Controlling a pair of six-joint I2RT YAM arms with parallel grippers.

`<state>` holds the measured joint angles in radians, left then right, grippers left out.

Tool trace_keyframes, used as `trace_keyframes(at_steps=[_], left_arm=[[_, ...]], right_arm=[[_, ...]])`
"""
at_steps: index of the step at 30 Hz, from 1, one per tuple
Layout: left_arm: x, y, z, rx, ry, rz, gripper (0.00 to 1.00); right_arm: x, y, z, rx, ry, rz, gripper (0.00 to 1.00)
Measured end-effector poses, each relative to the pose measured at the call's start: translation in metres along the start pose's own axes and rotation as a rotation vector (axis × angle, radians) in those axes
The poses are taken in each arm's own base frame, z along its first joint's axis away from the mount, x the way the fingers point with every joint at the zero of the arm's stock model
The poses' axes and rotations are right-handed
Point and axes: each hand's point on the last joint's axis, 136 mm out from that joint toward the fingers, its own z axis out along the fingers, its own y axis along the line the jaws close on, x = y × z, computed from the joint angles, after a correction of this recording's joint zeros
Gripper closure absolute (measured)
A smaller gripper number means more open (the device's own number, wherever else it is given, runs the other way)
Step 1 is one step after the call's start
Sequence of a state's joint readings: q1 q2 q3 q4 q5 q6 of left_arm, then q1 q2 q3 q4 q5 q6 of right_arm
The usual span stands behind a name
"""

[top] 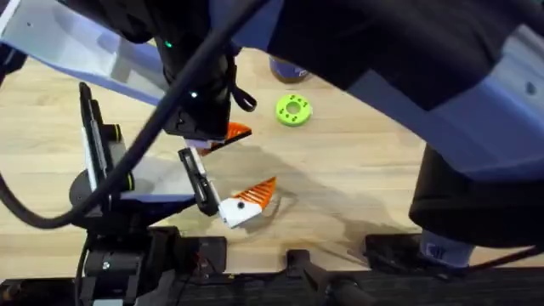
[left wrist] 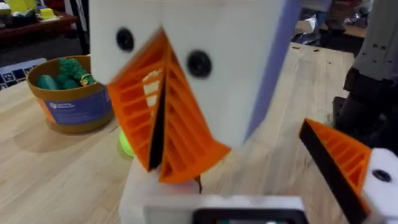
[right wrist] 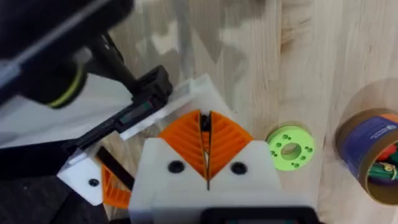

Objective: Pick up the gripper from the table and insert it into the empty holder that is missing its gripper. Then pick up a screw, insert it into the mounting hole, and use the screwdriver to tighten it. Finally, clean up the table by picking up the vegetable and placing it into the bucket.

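step: putting screw into mounting hole | cleanup still to come | right hand [right wrist: 205, 127] apart from bucket, pads pressed together, holding a screw | we hold still at the left gripper, setting the screw

— What sort of place is this?

— A robotics lab or workshop, by the look of it. Two robot arms stand over a pale wooden desk [top: 357, 178], one arm [top: 399, 51] in dark and blue casing, with black cables [top: 183, 81] trailing across.

— Anything besides the machines?

— On the desk lies a printed test part: a lime-green disc with holes [top: 294, 110]. A small blue tub with an orange rim [left wrist: 73, 106] holds green toy vegetables [left wrist: 65, 72].

— And behind?

— In the left wrist view, a cluttered table [left wrist: 31, 22] with yellow items stands in the room beyond.
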<state>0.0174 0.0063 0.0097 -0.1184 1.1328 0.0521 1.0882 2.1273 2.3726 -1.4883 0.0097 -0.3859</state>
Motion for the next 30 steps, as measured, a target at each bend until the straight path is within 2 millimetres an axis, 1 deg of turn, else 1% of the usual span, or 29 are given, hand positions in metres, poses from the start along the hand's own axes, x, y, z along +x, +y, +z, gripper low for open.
trace_keyframes(at_steps=[2, 3, 5, 9, 10, 11, 15, 17, 19, 20, 21, 24, 27, 30], left_arm=[[0.000, 0.000, 0.000, 0.000, 0.000, 0.000, 0.015], [0.000, 0.000, 0.000, 0.000, 0.000, 0.000, 0.015], [0.000, 0.000, 0.000, 0.000, 0.000, 0.000, 0.015], [0.000, 0.000, 0.000, 0.000, 0.000, 0.000, 0.015], [0.000, 0.000, 0.000, 0.001, 0.000, 0.000, 0.015], [0.000, 0.000, 0.000, 0.000, 0.000, 0.001, 0.015], [0.000, 0.000, 0.000, 0.001, 0.000, 0.004, 0.015], [0.000, 0.000, 0.000, 0.001, 0.000, 0.004, 0.015], [0.000, 0.000, 0.000, 0.001, 0.000, 0.004, 0.016], [0.000, 0.000, 0.000, 0.001, 0.000, 0.004, 0.016], [0.000, 0.000, 0.000, 0.001, 0.000, 0.004, 0.015], [0.000, 0.000, 0.000, 0.001, 0.000, 0.004, 0.015], [0.000, 0.000, 0.000, 0.001, 0.000, 0.004, 0.015], [0.000, 0.000, 0.000, 0.001, 0.000, 0.004, 0.015]], right_arm=[[0.000, 0.000, 0.000, 0.000, 0.000, 0.000, 0.995], [0.000, 0.000, 0.000, 0.000, 0.000, 0.004, 0.975], [0.000, 0.000, 0.000, 0.000, 0.000, 0.008, 0.739], [0.005, -0.005, -0.001, 0.019, 0.015, 0.021, 0.148], [0.006, -0.009, -0.003, 0.029, 0.016, 0.027, 0.044], [0.007, -0.011, -0.004, 0.034, 0.015, 0.050, 0.010], [0.006, -0.011, -0.011, 0.041, -0.006, 0.095, 0.009], [0.004, -0.012, -0.021, 0.043, -0.041, 0.132, 0.009], [0.005, -0.014, -0.036, 0.052, -0.080, 0.180, 0.009], [0.010, -0.023, -0.061, 0.071, -0.140, 0.257, 0.009], [0.013, -0.027, -0.069, 0.080, -0.160, 0.287, 0.009], [0.022, -0.038, -0.085, 0.101, -0.194, 0.368, 0.009], [0.030, -0.050, -0.093, 0.133, -0.200, 0.446, 0.009], [0.036, -0.062, -0.094, 0.159, -0.211, 0.503, 0.009]])
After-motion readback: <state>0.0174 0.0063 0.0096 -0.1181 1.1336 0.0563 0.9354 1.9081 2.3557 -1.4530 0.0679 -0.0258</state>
